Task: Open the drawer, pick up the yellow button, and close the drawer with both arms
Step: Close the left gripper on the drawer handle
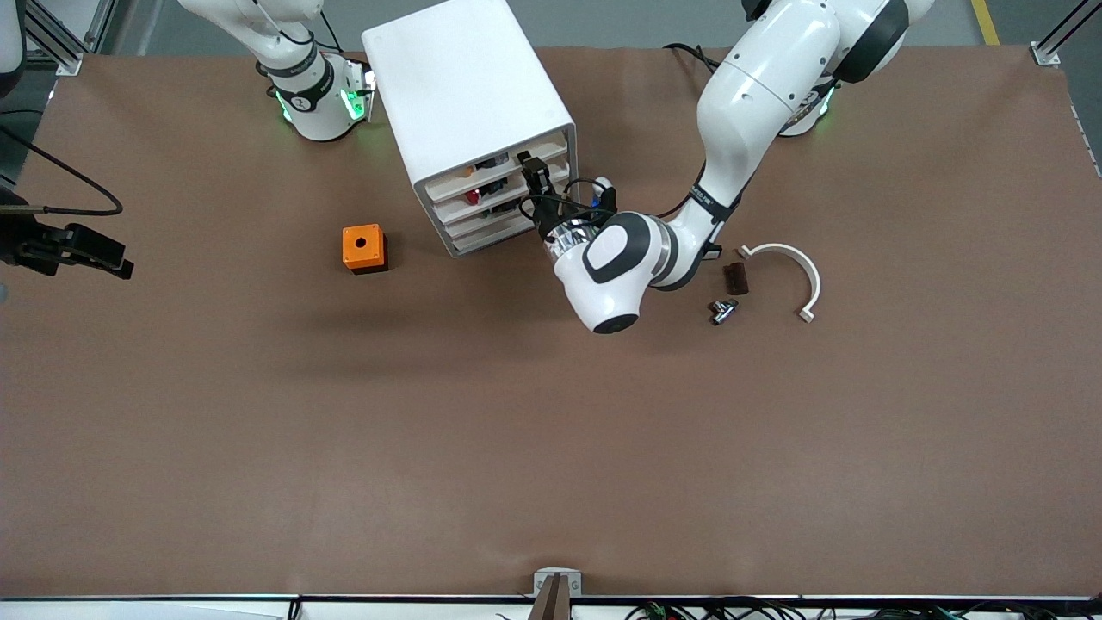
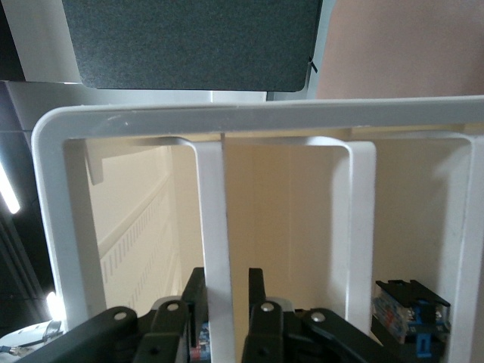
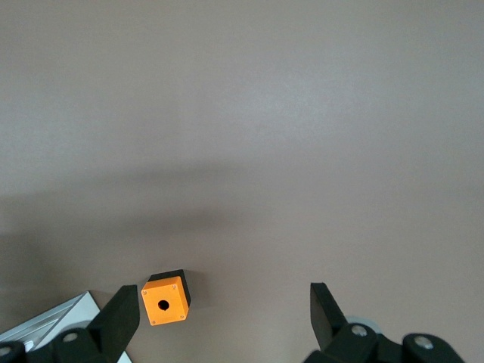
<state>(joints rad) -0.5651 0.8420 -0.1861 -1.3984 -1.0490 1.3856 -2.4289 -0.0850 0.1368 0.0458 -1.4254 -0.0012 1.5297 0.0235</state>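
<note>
The left gripper (image 1: 535,175) is right at the front of the white cabinet (image 1: 456,77), level with the drawer (image 1: 508,170) at the top of the stack. In the left wrist view its fingers (image 2: 257,306) straddle the thin white front lip of that drawer (image 2: 215,227). One finger is against the lip and the other is a slim gap off it, so the gripper is narrowly apart and not clamped. The drawer sits flush with the three lower ones, so it is closed. The button cannot be made out. Only a dark shape shows in the drawer's opening just beside the gripper, and a blue and black part (image 2: 412,325) lies in a lower drawer.

The right gripper (image 1: 116,263) hangs over bare table (image 1: 551,448) at the right arm's end, well apart from the cabinet, and this arm waits. Its fingers (image 3: 113,321) are spread wide with nothing between them. An orange cube with a hole (image 1: 363,248) stands on the table between this gripper and the cabinet.

On the table beside the left arm's wrist, away from its gripper, lie a small brown block (image 1: 735,278), a metal fitting (image 1: 723,310) and a white curved clamp (image 1: 788,267)
</note>
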